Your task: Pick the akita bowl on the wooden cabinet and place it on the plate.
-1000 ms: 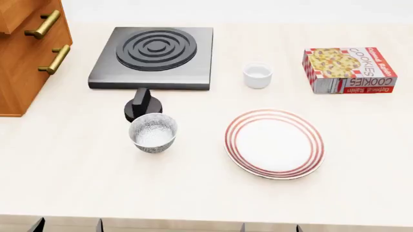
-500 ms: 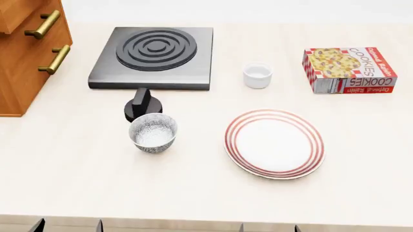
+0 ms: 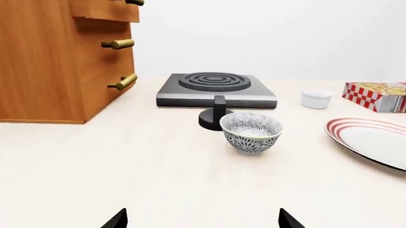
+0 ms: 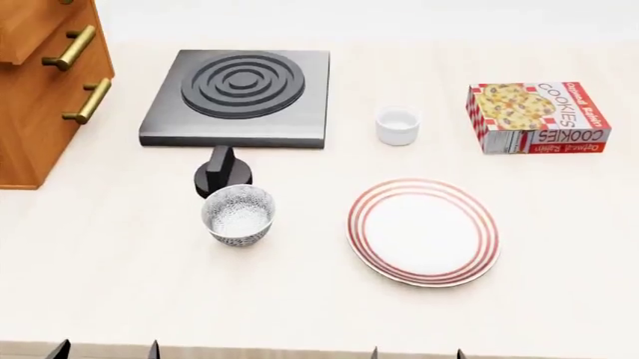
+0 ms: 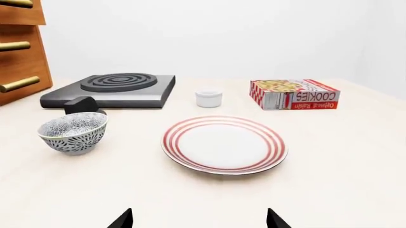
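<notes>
The wooden cabinet [image 4: 40, 97] stands at the table's far left, and its top lies outside every view, so the akita bowl on it is out of view. The red-ringed white plate [image 4: 423, 232] lies right of centre on the table and holds nothing. My left gripper [image 3: 201, 219] is open near the table's front edge, with only its two dark fingertips showing and bare table between them. My right gripper [image 5: 198, 218] is open too and faces the plate [image 5: 223, 145] from the front.
A white bowl with a dark pattern [image 4: 238, 215] stands on the table left of the plate, just in front of a black knob [image 4: 221, 176]. Behind them sit a flat stove burner [image 4: 239, 93], a small white cup [image 4: 397, 125] and a cookie box [image 4: 537, 116].
The head view has shifted, so everything sits a little lower in it. Nothing on the table has moved.
</notes>
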{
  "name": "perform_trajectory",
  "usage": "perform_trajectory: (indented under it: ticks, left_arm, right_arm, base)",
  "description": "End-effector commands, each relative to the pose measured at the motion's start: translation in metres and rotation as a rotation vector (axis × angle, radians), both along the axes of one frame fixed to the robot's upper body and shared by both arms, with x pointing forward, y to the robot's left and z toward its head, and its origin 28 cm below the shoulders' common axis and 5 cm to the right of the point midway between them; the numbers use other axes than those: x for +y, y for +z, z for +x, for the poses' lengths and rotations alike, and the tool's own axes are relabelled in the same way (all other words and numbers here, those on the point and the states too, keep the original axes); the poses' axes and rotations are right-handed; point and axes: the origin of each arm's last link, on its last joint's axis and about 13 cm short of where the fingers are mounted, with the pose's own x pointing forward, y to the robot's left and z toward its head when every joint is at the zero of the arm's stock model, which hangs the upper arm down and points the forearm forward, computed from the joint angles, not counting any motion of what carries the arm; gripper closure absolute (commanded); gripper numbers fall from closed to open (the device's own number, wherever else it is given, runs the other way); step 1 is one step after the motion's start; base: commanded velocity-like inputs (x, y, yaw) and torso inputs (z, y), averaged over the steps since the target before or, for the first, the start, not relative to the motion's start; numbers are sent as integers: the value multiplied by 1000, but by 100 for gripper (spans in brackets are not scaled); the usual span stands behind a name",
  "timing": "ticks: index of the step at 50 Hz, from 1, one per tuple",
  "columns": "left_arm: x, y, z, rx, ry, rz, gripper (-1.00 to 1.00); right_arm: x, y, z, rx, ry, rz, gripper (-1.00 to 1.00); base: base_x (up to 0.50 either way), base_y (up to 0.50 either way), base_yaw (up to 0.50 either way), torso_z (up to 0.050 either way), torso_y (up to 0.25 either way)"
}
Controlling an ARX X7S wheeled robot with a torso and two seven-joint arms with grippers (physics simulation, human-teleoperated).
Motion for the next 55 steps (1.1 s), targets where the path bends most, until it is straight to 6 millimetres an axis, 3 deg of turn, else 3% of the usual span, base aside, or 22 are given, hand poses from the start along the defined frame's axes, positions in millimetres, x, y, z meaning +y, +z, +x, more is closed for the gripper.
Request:
perform_trajectory:
  ticks: [1, 45, 55]
  left_arm:
    - [1, 1, -2, -26, -15, -27, -100]
    - [1, 1, -1, -17, 5, -26, -100]
    - [0, 1, -2, -27, -1, -23, -100]
  right_arm:
    - [0, 0, 0, 1, -1, 0, -100]
    - [0, 0, 0, 1, -5, -6, -100]
    - [0, 0, 0, -6, -10, -25, -100]
  base:
    - [0, 0, 0, 50, 0]
    - [0, 0, 0, 50, 0]
    - [0, 99, 0, 8, 0]
